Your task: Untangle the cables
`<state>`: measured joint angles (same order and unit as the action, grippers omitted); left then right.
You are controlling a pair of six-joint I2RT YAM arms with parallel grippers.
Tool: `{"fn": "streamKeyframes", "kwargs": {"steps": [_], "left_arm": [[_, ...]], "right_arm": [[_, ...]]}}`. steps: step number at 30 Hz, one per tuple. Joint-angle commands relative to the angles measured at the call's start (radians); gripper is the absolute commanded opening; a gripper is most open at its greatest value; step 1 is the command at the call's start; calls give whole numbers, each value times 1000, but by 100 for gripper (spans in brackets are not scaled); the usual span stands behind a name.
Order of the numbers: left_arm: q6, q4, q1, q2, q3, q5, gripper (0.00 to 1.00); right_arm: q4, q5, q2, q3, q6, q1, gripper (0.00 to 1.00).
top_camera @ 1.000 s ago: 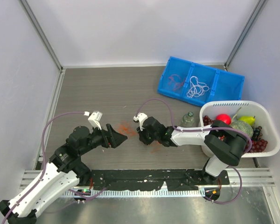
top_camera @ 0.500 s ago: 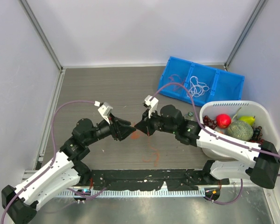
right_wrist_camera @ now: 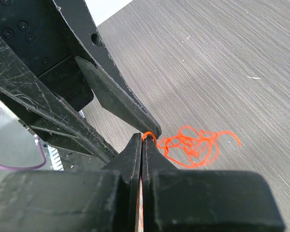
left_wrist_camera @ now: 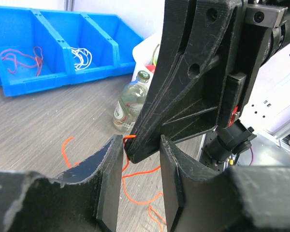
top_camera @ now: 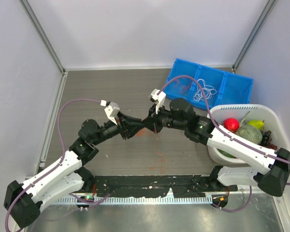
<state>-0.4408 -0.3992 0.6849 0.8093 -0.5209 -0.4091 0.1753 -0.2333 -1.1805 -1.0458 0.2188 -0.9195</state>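
Observation:
My right gripper (right_wrist_camera: 142,137) is shut on a small loop of red-orange cable (right_wrist_camera: 149,135), held above the table. The rest of that cable hangs into a squiggly clump (right_wrist_camera: 191,145) on the grey table. My left gripper (left_wrist_camera: 141,145) is open, and the right gripper's tip with the loop (left_wrist_camera: 129,138) sits between its jaws. More orange strands (left_wrist_camera: 140,189) lie on the table below. In the top view the two grippers meet tip to tip, left (top_camera: 134,127) and right (top_camera: 146,126), over the orange strands (top_camera: 158,153).
A blue three-compartment bin (top_camera: 234,89) at the back right holds a red cable (left_wrist_camera: 19,55) and a white cable (top_camera: 204,90). A white basket (top_camera: 276,147) of fruit stands at the right. A glass bottle (left_wrist_camera: 128,104) stands beside the basket.
My right gripper has lifted off the table with the orange cable. My left gripper has advanced to the right until its open jaws surround the right gripper's tip.

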Motion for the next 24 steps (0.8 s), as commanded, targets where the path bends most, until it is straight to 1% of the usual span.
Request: {"fn": "streamKeyframes", "kwargs": {"steps": [1, 3, 5, 7, 9, 11, 13, 14, 15, 17, 21, 24], "left_arm": [[31, -35, -4, -48, 1, 1, 38], [31, -3, -4, -97, 15, 9, 42], [42, 72, -4, -162, 25, 19, 46], [48, 144, -4, -241, 35, 68, 54], [54, 161, -4, -321, 64, 98, 57], [47, 146, -4, -360, 87, 122, 58], [47, 140, -2, -355, 91, 138, 56], [50, 145, -4, -339, 82, 139, 53], [54, 149, -4, -316, 73, 132, 51], [56, 137, -2, -268, 56, 99, 49], [59, 89, -4, -190, 44, 90, 48], [60, 47, -4, -161, 47, 98, 50]], "right_arm": [[-5, -26, 18, -69, -22, 5, 1], [-5, -21, 27, -63, -16, 19, 1], [-2, -20, 35, -62, -15, 24, 1], [0, -26, 38, -66, -15, 25, 1], [3, -47, 38, -71, -15, 25, 1], [-2, -69, 38, -74, -12, 25, 1], [-10, -84, 39, -77, -9, 25, 1], [-17, -93, 42, -76, -6, 25, 1], [-25, -98, 45, -76, -1, 25, 1], [-33, -112, 50, -77, 7, 25, 1], [-33, -129, 47, -92, 14, 24, 1], [-33, -141, 48, -94, 17, 25, 1]]}}
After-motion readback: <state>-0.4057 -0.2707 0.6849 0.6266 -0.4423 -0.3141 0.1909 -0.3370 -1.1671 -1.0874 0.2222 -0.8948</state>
